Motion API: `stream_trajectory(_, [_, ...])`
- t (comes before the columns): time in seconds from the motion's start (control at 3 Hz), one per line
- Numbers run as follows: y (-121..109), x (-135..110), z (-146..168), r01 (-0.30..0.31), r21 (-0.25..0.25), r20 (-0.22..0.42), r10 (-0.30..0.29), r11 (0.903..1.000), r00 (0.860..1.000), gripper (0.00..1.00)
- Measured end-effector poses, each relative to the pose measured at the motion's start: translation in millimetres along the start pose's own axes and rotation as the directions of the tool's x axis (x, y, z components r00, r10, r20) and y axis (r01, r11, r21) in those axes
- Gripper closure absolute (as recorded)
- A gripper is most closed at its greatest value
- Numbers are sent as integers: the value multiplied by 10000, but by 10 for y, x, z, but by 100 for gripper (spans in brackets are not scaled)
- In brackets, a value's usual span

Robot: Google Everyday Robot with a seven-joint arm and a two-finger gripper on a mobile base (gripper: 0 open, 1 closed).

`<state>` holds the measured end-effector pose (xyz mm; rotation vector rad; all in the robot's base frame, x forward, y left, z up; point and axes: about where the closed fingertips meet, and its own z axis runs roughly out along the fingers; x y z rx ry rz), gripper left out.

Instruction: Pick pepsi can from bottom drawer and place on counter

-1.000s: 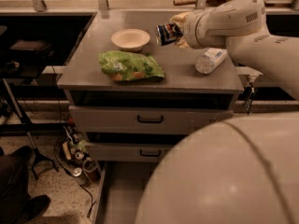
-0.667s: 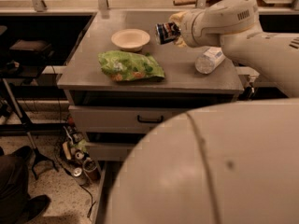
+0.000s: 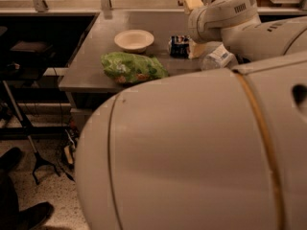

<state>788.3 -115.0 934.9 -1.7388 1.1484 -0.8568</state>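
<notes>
Filling the middle and the lower right of the frame, the big cream-white rounded shell of the robot arm [image 3: 192, 152] covers the front of the cabinet, so the drawers are hidden behind it. Above it, in the upper middle, lies the flat grey metal counter [image 3: 91, 63], seen from above and a little from the side. On its far part stands a small round white bowl [image 3: 134, 40], and just in front of the bowl lies a crumpled green plastic bag [image 3: 133, 67], near the front edge of the counter. To the right of the bowl, apart from it, is the small dark blue pepsi can [image 3: 179, 46] with white marks on its side; it rests on the counter surface. The cream-coloured gripper [image 3: 193, 48] at the end of the white wrist in the upper right is directly beside the can on its right side and seems to touch it; it is open, not clamped on the can. Just right of the gripper lies a clear plastic water bottle [image 3: 218, 59], partly covered by the arm. In the lower left there is the speckled floor [image 3: 53, 195] with black stand legs [image 3: 36, 159] and some cables [image 3: 69, 147].
</notes>
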Motion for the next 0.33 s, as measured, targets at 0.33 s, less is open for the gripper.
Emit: stream_trajectory(0.33, [0, 0, 0, 0, 0, 0, 0, 10000, 10000, 0])
